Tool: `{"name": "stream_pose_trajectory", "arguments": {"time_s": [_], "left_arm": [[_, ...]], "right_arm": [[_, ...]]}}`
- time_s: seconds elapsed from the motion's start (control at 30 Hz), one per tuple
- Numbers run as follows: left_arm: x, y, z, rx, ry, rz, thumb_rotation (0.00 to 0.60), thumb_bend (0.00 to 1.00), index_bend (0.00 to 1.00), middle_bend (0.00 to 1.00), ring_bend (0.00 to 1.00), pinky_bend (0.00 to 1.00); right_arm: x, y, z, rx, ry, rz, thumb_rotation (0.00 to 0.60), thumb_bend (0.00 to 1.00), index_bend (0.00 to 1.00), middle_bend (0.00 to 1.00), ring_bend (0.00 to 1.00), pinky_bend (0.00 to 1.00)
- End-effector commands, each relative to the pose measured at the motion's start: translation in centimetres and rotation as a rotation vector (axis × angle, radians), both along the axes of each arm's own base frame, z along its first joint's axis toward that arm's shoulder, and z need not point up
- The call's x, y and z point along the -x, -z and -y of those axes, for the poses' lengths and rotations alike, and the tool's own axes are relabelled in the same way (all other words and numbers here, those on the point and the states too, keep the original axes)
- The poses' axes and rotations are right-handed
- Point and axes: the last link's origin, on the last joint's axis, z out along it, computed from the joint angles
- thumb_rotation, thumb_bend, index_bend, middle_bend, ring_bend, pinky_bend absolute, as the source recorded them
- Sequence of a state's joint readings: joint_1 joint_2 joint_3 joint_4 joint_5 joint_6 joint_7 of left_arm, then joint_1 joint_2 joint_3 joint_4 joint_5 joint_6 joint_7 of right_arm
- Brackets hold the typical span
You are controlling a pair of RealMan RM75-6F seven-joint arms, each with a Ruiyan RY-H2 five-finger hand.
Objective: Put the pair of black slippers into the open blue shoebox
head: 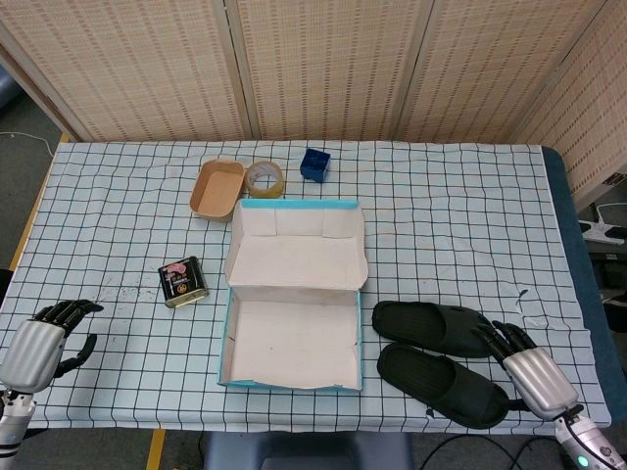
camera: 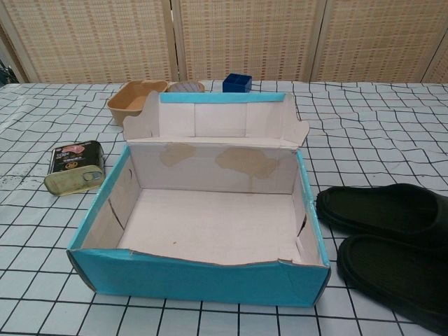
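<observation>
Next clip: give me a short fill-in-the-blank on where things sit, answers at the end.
1. The blue shoebox holds ____ slippers.
2. Both black slippers lie on the box's ____ side in the head view.
3. The right hand is next to the slippers; the left hand holds ____.
4. The roll of tape sits beside the tan ____.

Answers: no; right; nothing; tray

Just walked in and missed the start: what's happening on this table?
A two-armed robot is packing black slippers into an open blue shoebox. The box is empty; both slippers lie side by side on the cloth to its right. The right hand is at their far ends. The left hand rests open, holding nothing.
</observation>
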State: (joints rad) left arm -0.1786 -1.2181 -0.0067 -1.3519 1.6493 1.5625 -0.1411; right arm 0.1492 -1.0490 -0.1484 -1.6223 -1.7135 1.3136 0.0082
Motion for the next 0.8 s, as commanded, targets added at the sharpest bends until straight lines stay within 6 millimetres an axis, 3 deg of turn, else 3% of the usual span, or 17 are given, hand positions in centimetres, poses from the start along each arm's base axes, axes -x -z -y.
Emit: {"name": "stream_pose_trajectory", "arguments": {"time_s": [0.03,0.3,0.63,0.8], "left_arm": [[0.1,0.1,-0.4,0.006,-0.003,0.0,0.6,0.42,0.31,0.31,0.31,0.44],[0.0,0.2,-0.5,0.024,0.008,0.014,0.6,0.42,0.31,0.31,0.31,0.44],[0.3,-0.1,-0.8,0.024,-0.008,0.041,0.6,0.42,0.32,0.31,0.31,0.44],[0.2,-0.4,-0.4,0.028,0.003,0.06,0.6,0.42,0.32,0.31,0.31,0.44]], "right_arm": [[0.0,0.1,0.0,0.031,0.007,0.003,0.6,0.06,0.04,0.06,0.0,0.08],[-0.1,1.4,-1.7,0.034,0.061,0.022,0.6,0.06,0.07,0.05,0.0,0.12],[-3.5,0.9,-4.6,-0.01,0.092,0.064,0.6,0.06,0.09,0.13,0.0,0.23],[-3.4,1.6,-6.1,0.012,0.145,0.06,0.6,0.06,0.1,0.14,0.0,0.23]]}}
